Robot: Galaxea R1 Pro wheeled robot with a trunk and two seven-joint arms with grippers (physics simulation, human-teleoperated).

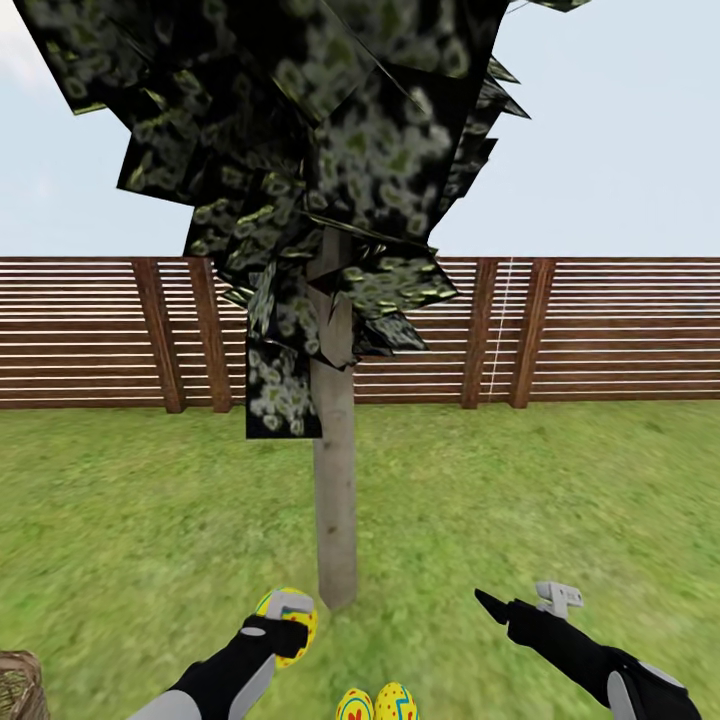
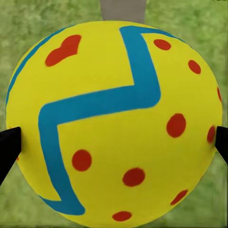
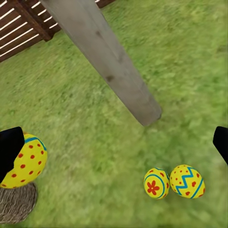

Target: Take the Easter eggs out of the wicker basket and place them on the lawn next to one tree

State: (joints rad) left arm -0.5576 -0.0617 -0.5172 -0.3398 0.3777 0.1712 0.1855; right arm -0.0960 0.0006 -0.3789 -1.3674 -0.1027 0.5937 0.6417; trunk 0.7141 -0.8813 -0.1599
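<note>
Beside the tree (image 1: 335, 500), just off its base, the left hand (image 1: 285, 622) is clamped on the red-dotted egg (image 2: 114, 123) above the lawn (image 1: 150, 520). The right hand (image 1: 525, 602) hovers on the trunk's other side, fingers apart and empty. Near the trunk's foot lie the flower egg (image 3: 156, 183) and the zigzag egg (image 3: 187, 181) — touching. The wicker basket (image 1: 20, 685) sits well apart from the tree.

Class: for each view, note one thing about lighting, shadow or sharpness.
Head view: even light, the tree casts no shadow, near grass is smeared. Left wrist view: the held egg is crisp, without glare; grass behind is blurred. Right wrist view: flat light, no shadows under the two eggs.
</note>
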